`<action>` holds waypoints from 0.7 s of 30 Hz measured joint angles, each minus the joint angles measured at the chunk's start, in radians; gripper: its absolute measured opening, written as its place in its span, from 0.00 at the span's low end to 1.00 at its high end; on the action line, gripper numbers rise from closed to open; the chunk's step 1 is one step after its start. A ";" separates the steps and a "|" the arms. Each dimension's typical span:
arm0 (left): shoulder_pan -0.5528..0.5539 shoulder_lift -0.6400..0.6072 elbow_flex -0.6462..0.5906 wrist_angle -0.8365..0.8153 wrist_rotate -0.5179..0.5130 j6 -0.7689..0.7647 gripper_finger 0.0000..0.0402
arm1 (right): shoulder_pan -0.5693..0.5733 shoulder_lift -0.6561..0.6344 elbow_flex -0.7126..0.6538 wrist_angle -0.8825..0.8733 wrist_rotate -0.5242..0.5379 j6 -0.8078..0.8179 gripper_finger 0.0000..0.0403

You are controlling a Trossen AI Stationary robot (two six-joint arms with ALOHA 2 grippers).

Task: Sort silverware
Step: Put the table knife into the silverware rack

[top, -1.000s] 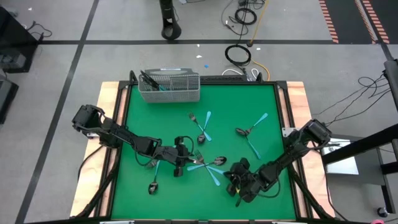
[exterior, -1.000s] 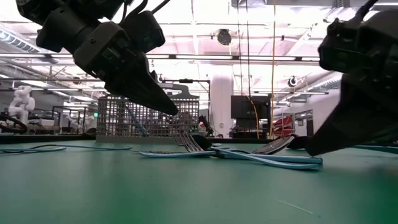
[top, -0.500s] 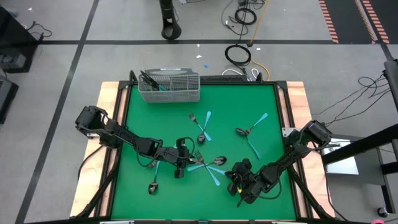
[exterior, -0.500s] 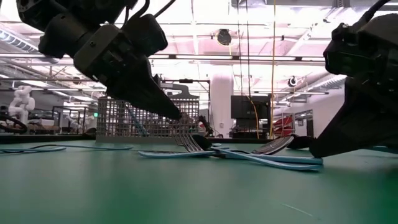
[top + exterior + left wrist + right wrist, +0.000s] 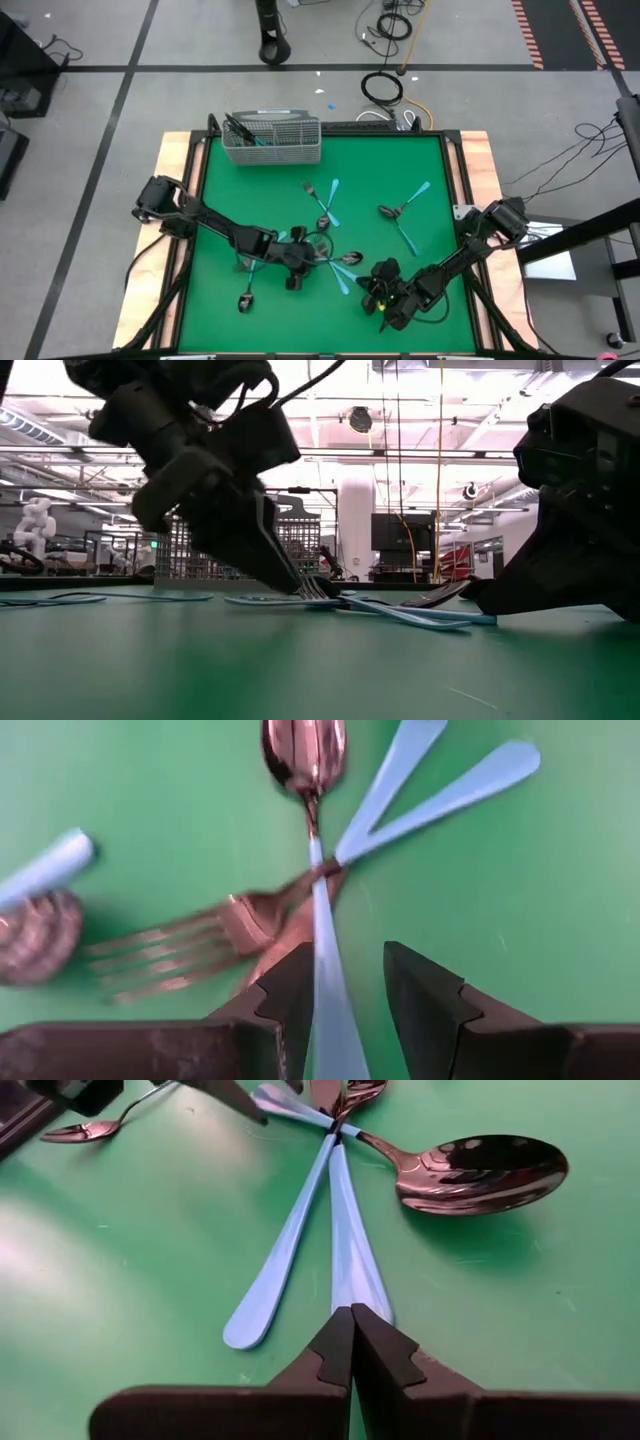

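A pile of silverware (image 5: 332,258), forks and spoons with light blue handles, lies crossed near the table's front middle. My left gripper (image 5: 345,990) is open and tipped down at the pile's left side. Its fingers stand on either side of one light blue handle (image 5: 322,950), with a fork (image 5: 170,945) lying beside them. In the low view its tips (image 5: 300,586) reach the table top. My right gripper (image 5: 352,1320) is shut, low at the pile's right side (image 5: 368,284). It sits at the free end of another blue handle (image 5: 352,1260), beside a dark spoon (image 5: 480,1172). My left gripper slants down from the table's left, with its fingers (image 5: 290,995) along the light blue handle, which lies flat on the table. One finger stands right against the handle; I cannot tell whether it touches. My right gripper's shut fingertips (image 5: 340,1342) cover the wide free end (image 5: 365,1302) of a blue handle lying flat. They come slanting down from the right and point along the handle. I cannot tell whether they press on it.
The grey wire-mesh basket (image 5: 272,140) stands at the far left with some pieces in it. More silverware lies in the middle (image 5: 325,205), to the right (image 5: 405,215) and near the front left (image 5: 246,298). Bare green mat lies between these.
My left gripper has come down into the pile. Its tips have dropped from above the forks to the table top, and its fingers have stayed open. My right gripper has sunk a little lower and stayed shut.
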 joint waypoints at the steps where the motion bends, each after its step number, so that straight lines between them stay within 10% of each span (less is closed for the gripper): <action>1: 0.000 -0.015 0.007 -0.018 -0.006 0.023 0.31 | 0.000 0.000 0.000 0.000 0.000 0.000 0.00; 15: 0.116 -0.118 0.054 -0.518 0.026 0.177 0.31 | 0.001 0.000 -0.002 -0.003 -0.002 -0.003 0.00; 21: 0.256 -0.226 -0.052 -0.357 0.376 0.001 0.31 | 0.001 0.000 -0.002 -0.002 -0.002 -0.005 0.00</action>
